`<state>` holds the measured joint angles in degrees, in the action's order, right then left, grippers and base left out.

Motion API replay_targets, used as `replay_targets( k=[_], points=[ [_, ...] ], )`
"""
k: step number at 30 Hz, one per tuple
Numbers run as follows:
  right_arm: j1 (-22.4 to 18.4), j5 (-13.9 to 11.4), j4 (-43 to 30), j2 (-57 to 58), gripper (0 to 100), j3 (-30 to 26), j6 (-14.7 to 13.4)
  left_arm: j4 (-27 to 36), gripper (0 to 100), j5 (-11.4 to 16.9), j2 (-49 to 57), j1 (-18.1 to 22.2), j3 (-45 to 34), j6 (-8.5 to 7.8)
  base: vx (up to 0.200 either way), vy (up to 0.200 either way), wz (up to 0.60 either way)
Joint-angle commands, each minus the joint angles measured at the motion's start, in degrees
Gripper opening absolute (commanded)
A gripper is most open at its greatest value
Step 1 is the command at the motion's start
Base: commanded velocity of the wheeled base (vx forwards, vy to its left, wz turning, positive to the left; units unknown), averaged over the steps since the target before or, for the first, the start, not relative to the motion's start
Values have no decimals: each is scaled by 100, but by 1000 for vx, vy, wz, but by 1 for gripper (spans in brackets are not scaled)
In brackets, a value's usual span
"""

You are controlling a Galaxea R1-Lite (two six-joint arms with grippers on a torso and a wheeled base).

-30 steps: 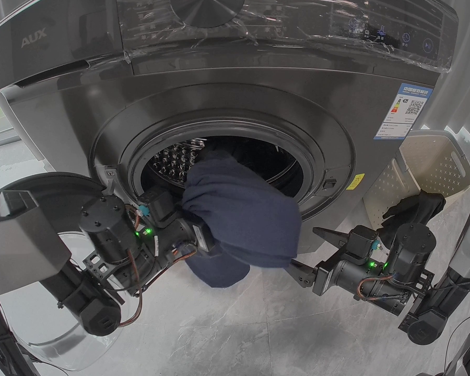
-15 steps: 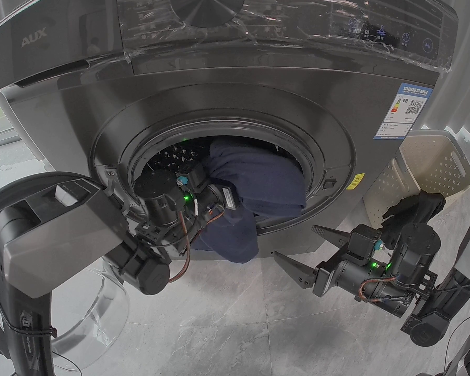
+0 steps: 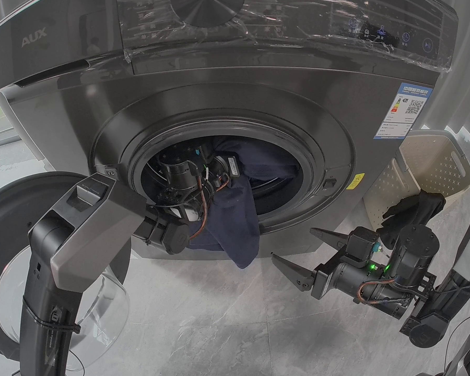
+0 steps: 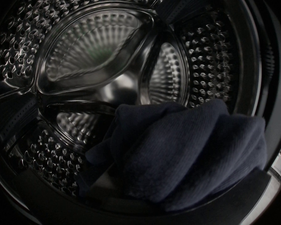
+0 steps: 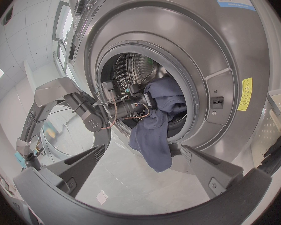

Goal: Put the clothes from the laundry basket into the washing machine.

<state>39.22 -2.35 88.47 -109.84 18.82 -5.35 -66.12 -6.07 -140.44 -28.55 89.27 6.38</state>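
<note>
One navy garment half in, one black garment waiting on the laundry basket.
I have the left gripper deep inside the washing machine mouth so the cloth lands in the drum. Most of it is bunched at the drum's front, but a tail hangs outside. That gripper clasps it. My right gripper hangs below the opening, jaws wide apart and empty, near the basket, where the black garment drapes over the rim.
</note>
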Motion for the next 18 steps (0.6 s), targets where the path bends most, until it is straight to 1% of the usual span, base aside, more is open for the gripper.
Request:
replay_targets(
  k=[1, 3, 6, 7, 9, 12, 15, 18],
  points=[
    [25, -2, 4, -38, 100, -1, -1, 521, 0, -298, -485, 130, 1084, 13, 0, 0, 0],
    [33, -2, 4, -38, 100, 7, -1, 636, 0, -439, -511, 157, 1303, 30, 0, 0, 0],
    [33, -2, 4, -38, 100, 7, -1, 653, 0, -474, -476, 174, 1251, 39, 0, 0, 0],
    [33, -2, 4, -38, 100, 7, -1, 653, 100, -483, -476, 174, 1251, 39, 0, 0, 0],
    [33, -2, 4, -38, 100, 7, -1, 644, 100, -483, -432, 174, 1110, 66, 0, 0, 0],
    [33, -2, 4, -38, 100, -1, -1, 688, 100, -439, -151, 148, 609, 136, 0, 0, 0],
    [25, -2, 4, -38, 100, 7, -1, 873, 100, -325, 183, 95, 3, 197, 0, 0, 0],
    [33, -2, 4, -38, 100, 7, -1, 1040, 100, -149, 385, 34, -437, 197, 0, 0, 0]
  ],
)
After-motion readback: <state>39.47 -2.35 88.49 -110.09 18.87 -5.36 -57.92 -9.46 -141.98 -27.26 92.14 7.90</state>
